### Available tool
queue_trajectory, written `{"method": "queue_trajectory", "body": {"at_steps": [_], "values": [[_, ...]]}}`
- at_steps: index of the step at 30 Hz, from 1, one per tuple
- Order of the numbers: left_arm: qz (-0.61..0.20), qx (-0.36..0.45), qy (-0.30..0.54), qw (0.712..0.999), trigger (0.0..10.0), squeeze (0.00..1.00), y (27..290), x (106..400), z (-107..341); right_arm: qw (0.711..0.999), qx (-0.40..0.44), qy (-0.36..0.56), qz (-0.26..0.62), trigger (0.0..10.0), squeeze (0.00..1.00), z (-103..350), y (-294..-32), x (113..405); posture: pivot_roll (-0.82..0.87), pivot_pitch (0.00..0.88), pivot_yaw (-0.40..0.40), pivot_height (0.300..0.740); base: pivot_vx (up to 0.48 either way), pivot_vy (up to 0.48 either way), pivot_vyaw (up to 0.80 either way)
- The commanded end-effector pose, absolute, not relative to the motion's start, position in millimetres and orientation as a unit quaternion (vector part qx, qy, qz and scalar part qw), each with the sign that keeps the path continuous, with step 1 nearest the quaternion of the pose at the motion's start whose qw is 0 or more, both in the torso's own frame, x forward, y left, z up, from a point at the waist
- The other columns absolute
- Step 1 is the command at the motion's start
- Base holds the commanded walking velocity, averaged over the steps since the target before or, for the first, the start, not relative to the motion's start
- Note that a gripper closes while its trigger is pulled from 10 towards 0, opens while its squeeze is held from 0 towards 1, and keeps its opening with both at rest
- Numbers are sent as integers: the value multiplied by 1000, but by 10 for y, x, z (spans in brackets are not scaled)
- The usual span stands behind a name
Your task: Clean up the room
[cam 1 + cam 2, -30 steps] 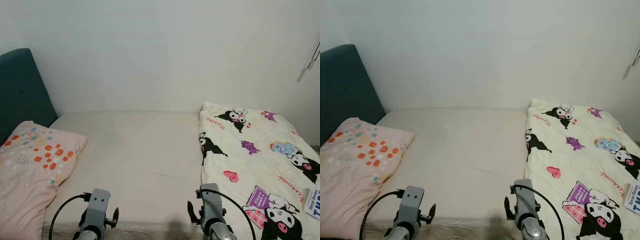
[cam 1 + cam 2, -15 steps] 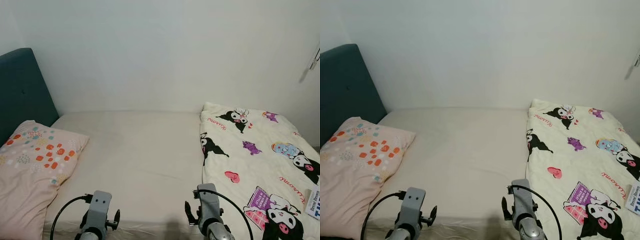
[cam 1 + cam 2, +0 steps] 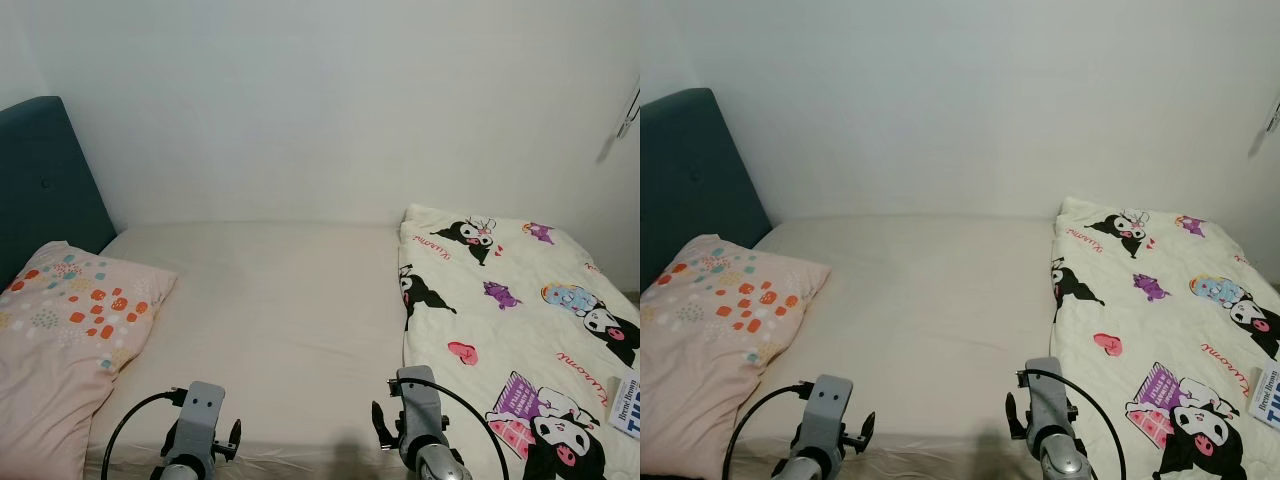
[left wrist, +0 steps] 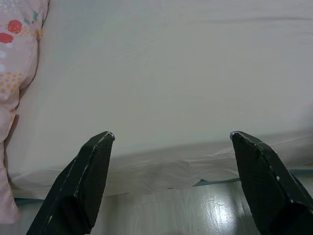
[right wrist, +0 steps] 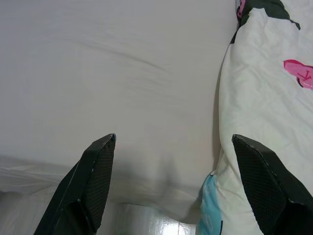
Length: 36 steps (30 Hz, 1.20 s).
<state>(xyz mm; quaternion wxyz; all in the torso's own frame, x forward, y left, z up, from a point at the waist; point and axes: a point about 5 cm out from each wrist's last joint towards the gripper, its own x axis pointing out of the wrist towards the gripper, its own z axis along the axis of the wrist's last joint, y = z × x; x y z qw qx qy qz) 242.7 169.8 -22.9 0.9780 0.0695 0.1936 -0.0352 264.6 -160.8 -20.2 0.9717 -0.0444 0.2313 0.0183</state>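
Observation:
A bed with a cream sheet (image 3: 280, 320) stretches across the view. On its right half lies a white cartoon-print blanket (image 3: 510, 320), folded back. A pink pillow (image 3: 60, 340) with coloured dots rests at the left, by the teal headboard (image 3: 40, 180). A book (image 3: 627, 405) lies on the blanket at the far right. My left gripper (image 4: 171, 139) is open above the bed's near edge, with the pillow (image 4: 17, 58) off to one side. Beside the blanket's edge (image 5: 264, 98), my right gripper (image 5: 173, 142) is open too. Both wrists (image 3: 200, 420) (image 3: 420, 410) sit low at the front.
A white wall (image 3: 320, 100) runs behind the bed. Shiny floor (image 4: 161, 210) shows under the bed's near edge. A cord (image 3: 627, 115) hangs on the wall at the far right.
The view has barely changed; both arms keep their low pose and nothing on the bed has moved.

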Motion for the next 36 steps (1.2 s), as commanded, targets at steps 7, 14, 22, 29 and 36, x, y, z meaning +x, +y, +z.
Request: {"method": "queue_trajectory", "body": {"at_steps": [7,14,22,29,36], "values": [[-53,85,185,978,10000,0,1622,2479,-192,971,-50,235,20,10000,0,-216,-1599,2638,-16,26,-19,740,0,0,0],[-34,66,184,980,10000,0,1626,2526,-166,970,-49,237,22,10000,0,-226,-1597,2625,-15,22,-19,740,0,0,0],[-32,67,182,981,10000,0,1645,2531,-159,969,-41,241,24,10000,0,-238,-1584,2617,-16,22,-18,740,0,0,0],[-23,63,183,981,10000,0,1699,2529,-160,970,-43,239,26,10000,0,-236,-1571,2616,-17,23,-8,740,0,0,0],[-17,60,179,982,10000,0,1683,2604,-120,968,-51,238,61,10000,0,-227,-1504,2626,-50,31,-22,740,0,0,0]]}}
